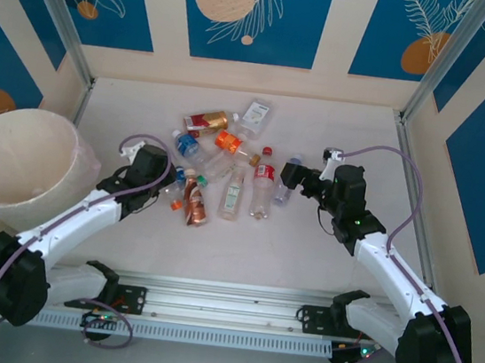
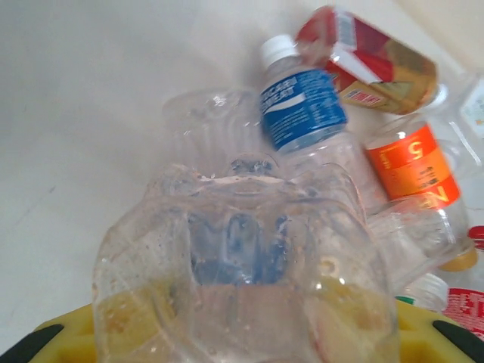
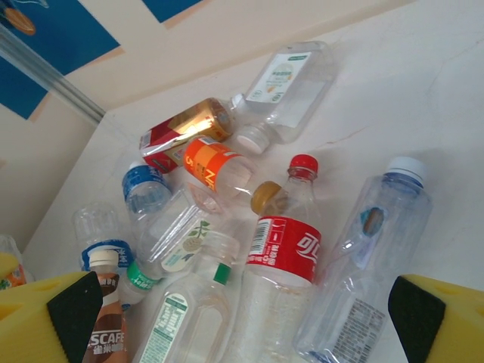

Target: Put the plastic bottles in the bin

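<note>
Clamped in the left pincer [image 2: 246,340], the clear bottle [image 2: 242,257] should be lifted clear of the blue-labelled bottle [image 2: 302,110], then swung to the bin [image 1: 12,169]; the right pincer [image 3: 242,310] stands apart.

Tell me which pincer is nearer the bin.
Left. The left pincer, gripping a clear bottle, sits just right of the bin; the right pincer is beyond the bottles, farther right.
</note>
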